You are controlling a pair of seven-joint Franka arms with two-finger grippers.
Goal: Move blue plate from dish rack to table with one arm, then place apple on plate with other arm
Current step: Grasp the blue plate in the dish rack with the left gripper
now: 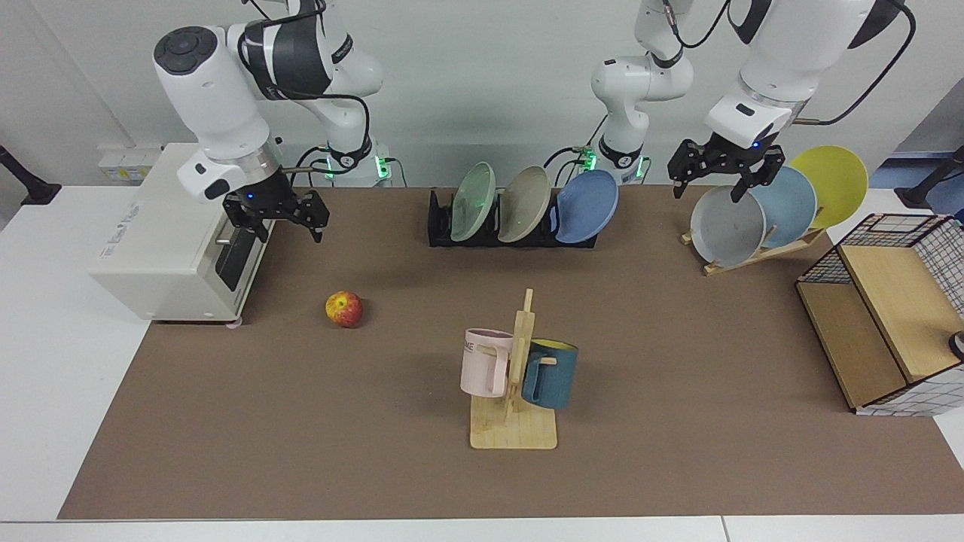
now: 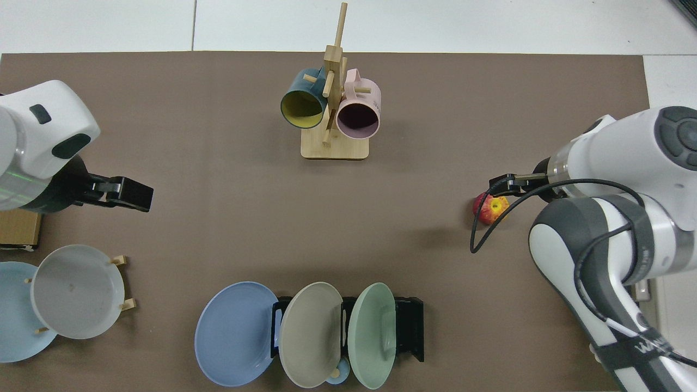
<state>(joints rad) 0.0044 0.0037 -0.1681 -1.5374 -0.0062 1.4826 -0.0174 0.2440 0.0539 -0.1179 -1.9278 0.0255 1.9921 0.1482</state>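
While the blue plate (image 1: pixel 587 205) leans in the end slot of the dish rack (image 1: pixel 440 226), at the far middle of the table (image 1: pixel 678 421), neither step of the task looks done: no plate lies flat on the mat, and the apple (image 1: pixel 344 309) sits alone at the view's left, near the toaster oven (image 1: pixel 173 241).

Left gripper (image 1: pixel 719 175) hangs at the far right above the grey plate (image 1: pixel 727 226) on the tilted wooden stand (image 1: pixel 761 252), fingers spread and holding nothing, well apart from the rack. Right gripper (image 1: pixel 276 216) hovers beside the oven door, above and beyond the apple, its fingers apart and empty too. As I judge it, the whole job is ahead: lift the plate out, lay it down, then carry the apple onto it.

By count, the rack holds three plates: green (image 1: pixel 473 201), beige (image 1: pixel 524 203) and blue. On the wooden stand are three more: grey, pale blue (image 1: pixel 787 203) and yellow (image 1: pixel 832 181). Two mugs, pink (image 1: pixel 486 361) and teal (image 1: pixel 551 374), hang on one mug stand (image 1: pixel 514 433). One apple, one oven, one wire basket (image 1: pixel 889 309) at the right edge.
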